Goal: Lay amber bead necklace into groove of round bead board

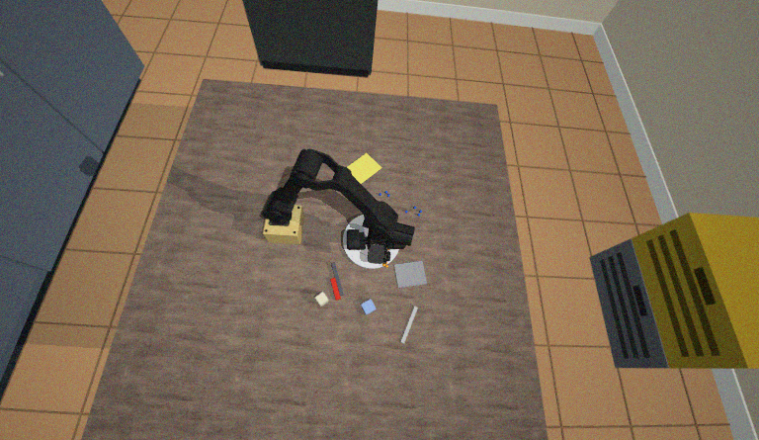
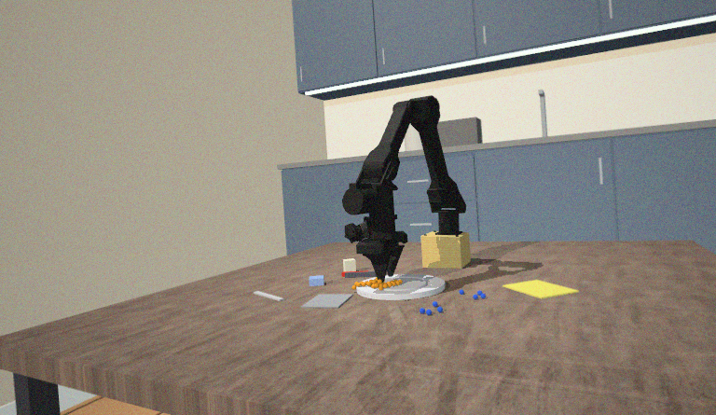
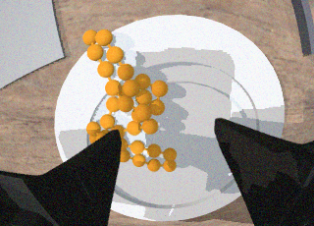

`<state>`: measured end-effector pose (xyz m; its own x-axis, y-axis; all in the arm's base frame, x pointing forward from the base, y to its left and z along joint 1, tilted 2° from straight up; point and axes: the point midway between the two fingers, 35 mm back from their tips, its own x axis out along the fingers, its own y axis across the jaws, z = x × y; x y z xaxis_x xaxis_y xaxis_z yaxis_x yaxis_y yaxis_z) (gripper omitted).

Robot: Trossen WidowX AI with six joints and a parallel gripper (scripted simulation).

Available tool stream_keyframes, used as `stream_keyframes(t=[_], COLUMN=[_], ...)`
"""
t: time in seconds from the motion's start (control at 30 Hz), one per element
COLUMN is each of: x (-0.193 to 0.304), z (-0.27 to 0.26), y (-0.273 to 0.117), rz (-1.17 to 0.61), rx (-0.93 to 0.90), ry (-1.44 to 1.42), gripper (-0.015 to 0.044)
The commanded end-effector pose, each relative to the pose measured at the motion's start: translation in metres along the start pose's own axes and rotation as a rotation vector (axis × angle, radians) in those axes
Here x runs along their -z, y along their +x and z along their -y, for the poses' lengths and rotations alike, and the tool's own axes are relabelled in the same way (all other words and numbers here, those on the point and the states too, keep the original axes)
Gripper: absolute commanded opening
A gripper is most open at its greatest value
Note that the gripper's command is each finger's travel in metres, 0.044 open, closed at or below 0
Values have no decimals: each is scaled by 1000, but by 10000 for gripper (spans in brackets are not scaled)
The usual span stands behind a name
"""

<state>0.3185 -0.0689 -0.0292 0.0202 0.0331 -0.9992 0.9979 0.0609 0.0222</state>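
The white round bead board (image 1: 352, 258) (image 2: 401, 296) (image 3: 260, 64) lies flat, with a thin circular groove around its middle. The amber bead necklace (image 2: 380, 283) (image 3: 130, 87) lies bunched on one side of the board. Part of it lies across the groove, and one end reaches over the board's outer rim at the upper left in the wrist view. My gripper (image 2: 386, 277) (image 3: 168, 131) is open, low over the board. Its left finger in the wrist view hides a few beads; the space between the fingertips holds no gripped beads. In the top view the arm hides most of the board.
A grey square (image 1: 410, 274) (image 2: 327, 300) lies beside the board. Near it are a blue block (image 1: 368, 307) (image 2: 316, 281), a pale stick (image 1: 409, 324), a cream cube (image 1: 321, 299) and a red-and-grey tool (image 1: 335, 289). Several blue beads and a yellow sheet (image 1: 365, 167) (image 2: 539, 288) lie on the other side.
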Motion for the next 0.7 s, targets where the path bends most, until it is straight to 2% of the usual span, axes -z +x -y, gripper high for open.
stream_keyframes(t=[0.0, 0.07, 0.67], x=[0, 0, 1], z=[0, 1, 2], y=[-5, -11, -19], rz=[-1, -1, -2], rx=[1, 3, 6], ry=[1, 2, 3], gripper=[394, 440, 440])
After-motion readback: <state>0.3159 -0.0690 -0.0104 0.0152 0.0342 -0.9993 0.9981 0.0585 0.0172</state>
